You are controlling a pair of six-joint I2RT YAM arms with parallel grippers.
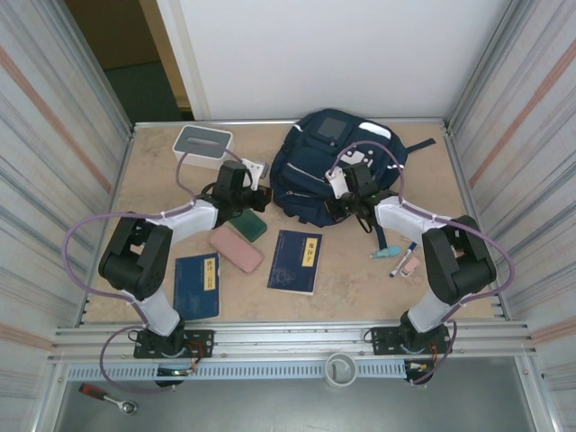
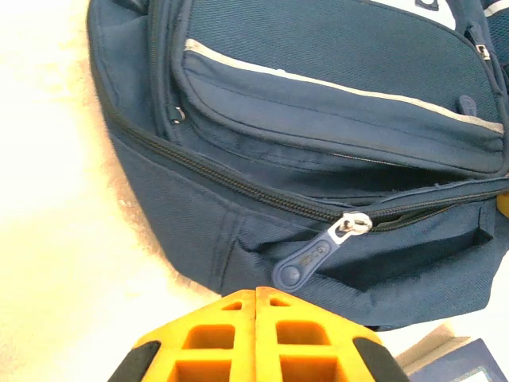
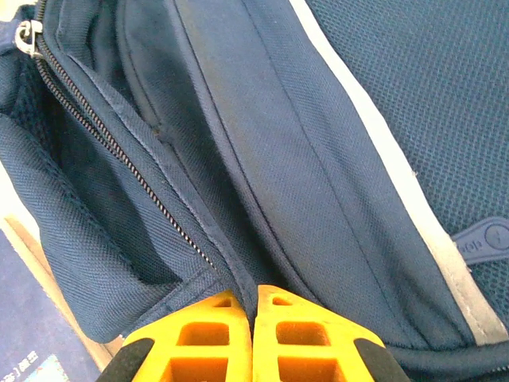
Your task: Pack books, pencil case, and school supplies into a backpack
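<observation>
Right hand (image 3: 254,293) I see clenched on a backpack (image 3: 262,159) fold at its 6 o'clock edge, left hand (image 2: 256,293) clenched empty by the zipper pull (image 2: 314,256).

Left arm (image 1: 135,261) and right arm (image 1: 454,261): black joints, white links; lilac cables (image 1: 72,241) looping; fingers (image 2: 208,350) orange, latticed, black-edged.

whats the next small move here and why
Probably open the left claw and close it on the zipper tab just ahead. That claw is shut and empty, the right claw seems to pinch the backpack fabric, and the books lie outside.
</observation>
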